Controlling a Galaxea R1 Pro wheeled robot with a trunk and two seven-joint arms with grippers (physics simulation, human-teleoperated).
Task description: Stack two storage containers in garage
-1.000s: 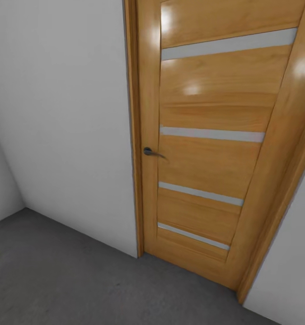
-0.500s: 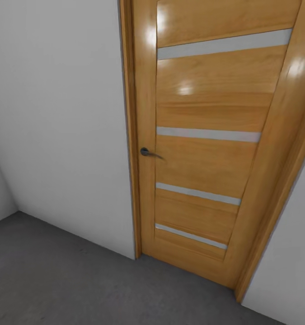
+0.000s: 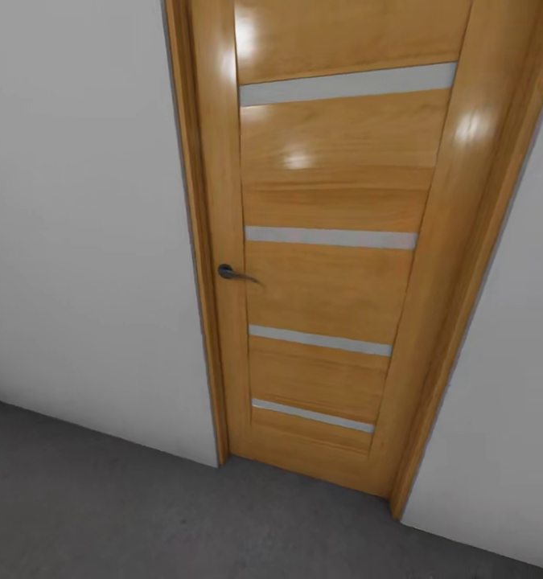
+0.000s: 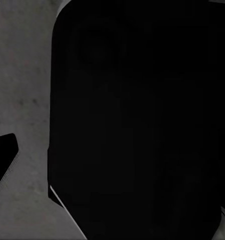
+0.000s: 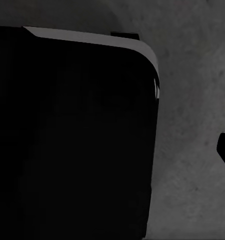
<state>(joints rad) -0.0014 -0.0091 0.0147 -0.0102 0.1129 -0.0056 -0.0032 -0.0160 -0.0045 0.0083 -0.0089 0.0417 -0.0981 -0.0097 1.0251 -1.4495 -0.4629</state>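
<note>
Honey-coloured wood fills the head view: a closed door (image 3: 335, 265) with four pale glazed strips and a dark lever handle (image 3: 232, 273), set in a white wall (image 3: 78, 241) above the floor (image 3: 102, 515) of grey concrete. In both wrist views, a black bulk, perhaps the robot's body, hangs over the same concrete (image 4: 22, 100) (image 5: 192, 100); the jaws' state cannot be told.

a large matte black housing (image 4: 137, 120) with rounded corners; another black body panel (image 5: 72, 140) has a thin grey-lit edge.
</note>
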